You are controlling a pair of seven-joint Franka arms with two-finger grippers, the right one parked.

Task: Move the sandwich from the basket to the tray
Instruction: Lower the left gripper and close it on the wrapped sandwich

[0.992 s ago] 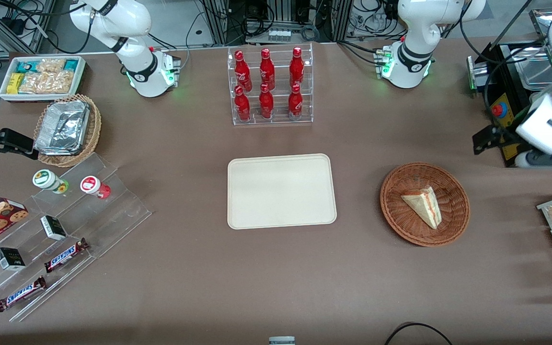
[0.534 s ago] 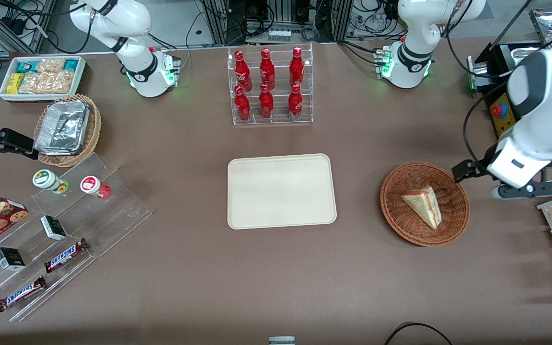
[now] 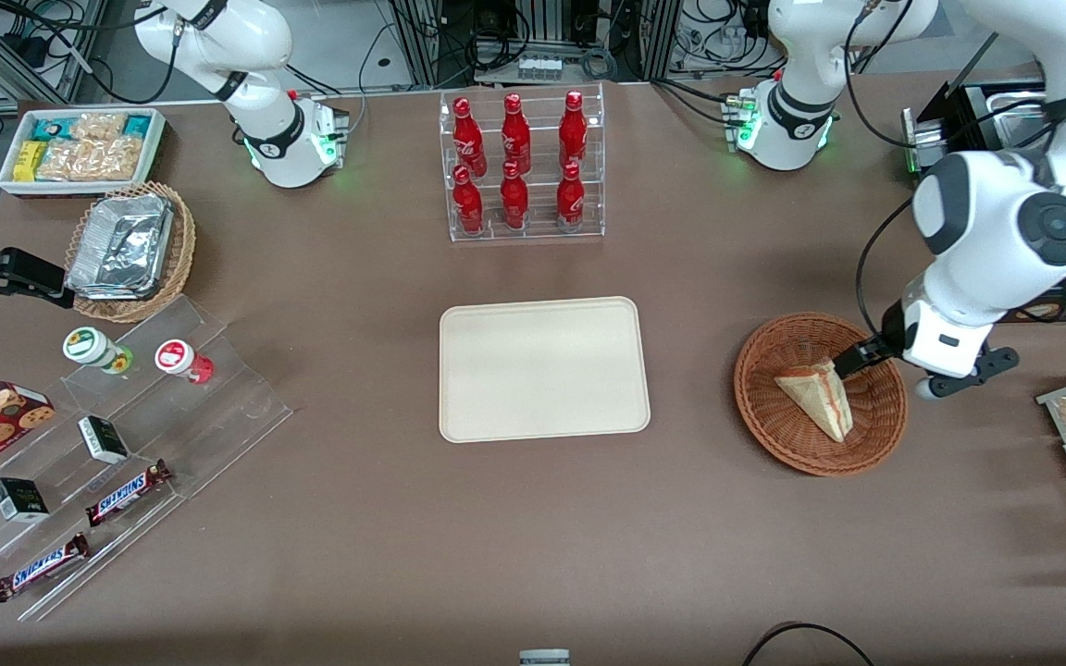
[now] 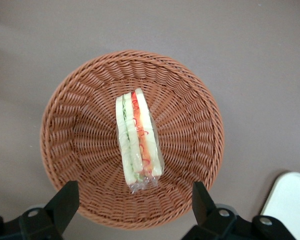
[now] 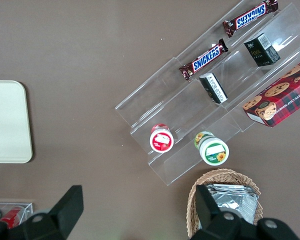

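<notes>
While the tray [image 3: 544, 368] is lying bare toward the parked arm's end, the gripper [image 3: 852, 361] is hanging over the basket [image 3: 875, 435], spread wide and gripping nothing.

Seen from the wrist camera, the sandwich [image 4: 138, 142] is resting in the middle of the reddish-brown woven basket [image 4: 200, 105], directly under the gripper [image 4: 135, 202] and between its two dark fingers [image 4: 65, 202], which are standing well apart on either side without touching it. It is a slim wedge of white bread in clear wrap, showing green and red filling stripes along its cut edge, with the wrap bunching at the end nearest the gripper. A cream corner of the tray [image 4: 290, 202] is showing just beside one finger.
</notes>
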